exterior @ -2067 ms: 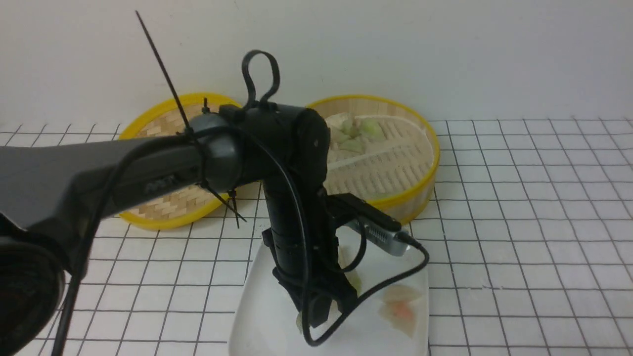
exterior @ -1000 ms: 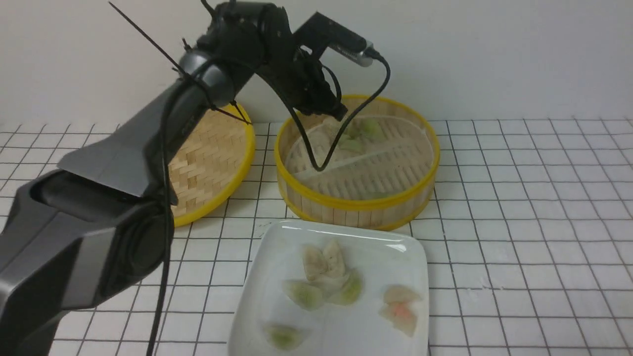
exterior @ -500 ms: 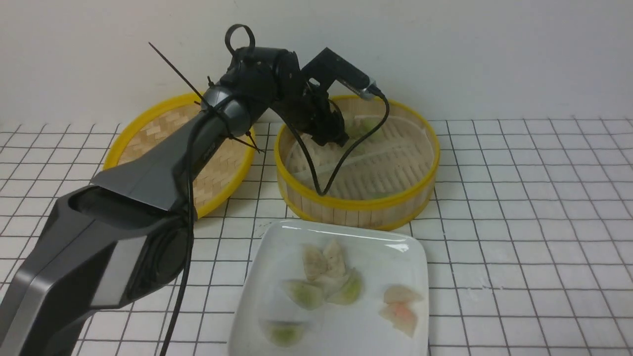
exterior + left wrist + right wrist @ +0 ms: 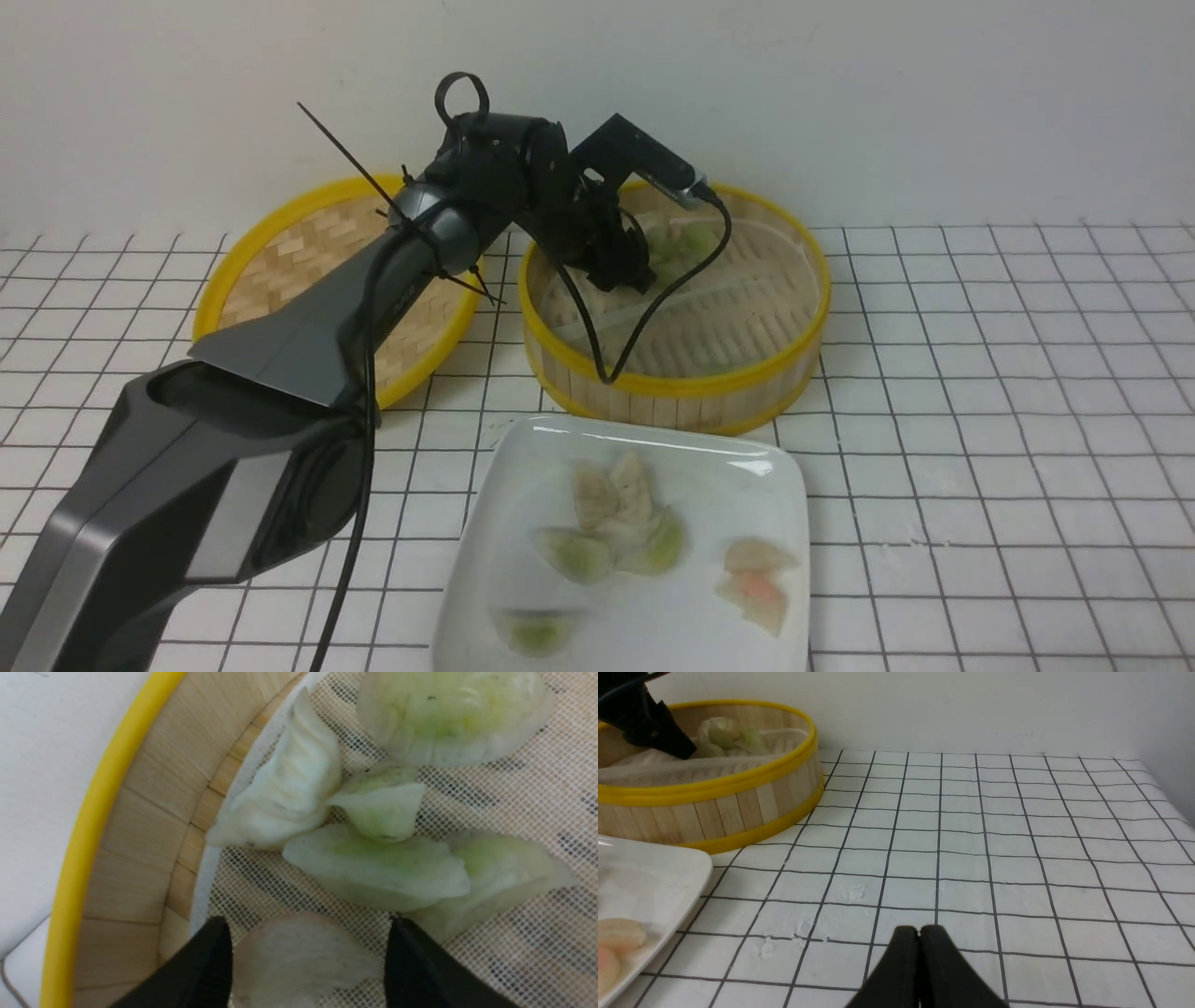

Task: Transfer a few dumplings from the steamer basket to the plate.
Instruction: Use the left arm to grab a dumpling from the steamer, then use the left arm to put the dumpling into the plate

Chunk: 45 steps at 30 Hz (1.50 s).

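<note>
My left gripper (image 4: 627, 276) is down inside the steamer basket (image 4: 672, 387), at its far left. It is open, and its black fingers (image 4: 210, 961) straddle a pale beige dumpling (image 4: 299, 956) lying on the mesh liner. Several green dumplings (image 4: 373, 872) lie clustered just beyond the fingertips, by the basket's wall (image 4: 140, 826). The white plate (image 4: 766, 467) in front of the basket carries several dumplings (image 4: 607, 523), green, beige and pinkish. My right gripper (image 4: 919, 929) is shut and holds nothing, low over the checked cloth, right of the plate's corner (image 4: 668, 872); the front view does not show it.
The shallow woven lid (image 4: 280, 271) lies left of the basket, partly under my left arm. A black cable (image 4: 644, 317) loops from the wrist camera over the basket. A white wall stands close behind. Checked cloth (image 4: 1017, 835) stretches to the right.
My left arm has gone from over the plate up and back to the basket, then down into it. Its jaws have opened and now flank a beige dumpling.
</note>
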Each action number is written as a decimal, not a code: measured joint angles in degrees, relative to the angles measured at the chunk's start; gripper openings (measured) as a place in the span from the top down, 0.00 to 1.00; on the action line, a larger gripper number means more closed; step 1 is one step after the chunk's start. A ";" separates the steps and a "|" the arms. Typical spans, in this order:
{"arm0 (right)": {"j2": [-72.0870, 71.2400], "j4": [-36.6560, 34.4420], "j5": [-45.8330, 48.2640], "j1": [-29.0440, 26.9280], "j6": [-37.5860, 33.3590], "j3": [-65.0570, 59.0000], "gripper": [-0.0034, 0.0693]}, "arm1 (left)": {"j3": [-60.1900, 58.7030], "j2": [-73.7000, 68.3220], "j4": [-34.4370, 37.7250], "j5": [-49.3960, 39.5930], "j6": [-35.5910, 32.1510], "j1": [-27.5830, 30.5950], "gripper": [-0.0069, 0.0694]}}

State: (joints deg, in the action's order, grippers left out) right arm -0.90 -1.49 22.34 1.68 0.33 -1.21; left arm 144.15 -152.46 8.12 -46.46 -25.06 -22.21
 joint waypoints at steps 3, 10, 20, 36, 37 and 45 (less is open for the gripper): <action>0.00 0.00 0.00 0.00 0.00 0.00 0.97 | 0.18 0.00 -0.04 -0.78 0.95 0.06 0.42; 0.00 0.00 0.00 0.00 0.00 0.00 0.97 | 1.10 1.74 0.18 -7.54 2.54 0.01 0.43; 0.00 0.00 0.00 0.00 0.00 0.00 0.97 | 7.81 8.54 0.07 -16.55 3.04 0.01 0.43; 0.00 0.00 0.00 0.00 0.00 0.00 0.97 | -23.17 41.43 2.58 -25.18 13.04 -2.79 0.44; 0.00 0.00 0.00 0.00 0.00 0.00 0.97 | -26.89 43.28 2.66 -25.18 13.04 -3.24 0.44; 0.00 0.00 0.00 0.00 0.00 0.00 0.97 | -63.36 52.68 5.96 -20.68 12.90 -11.07 0.44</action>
State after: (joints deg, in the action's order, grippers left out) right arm -0.90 -1.49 22.34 1.68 0.33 -1.21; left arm 80.79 -99.78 14.08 -67.14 -12.15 -33.28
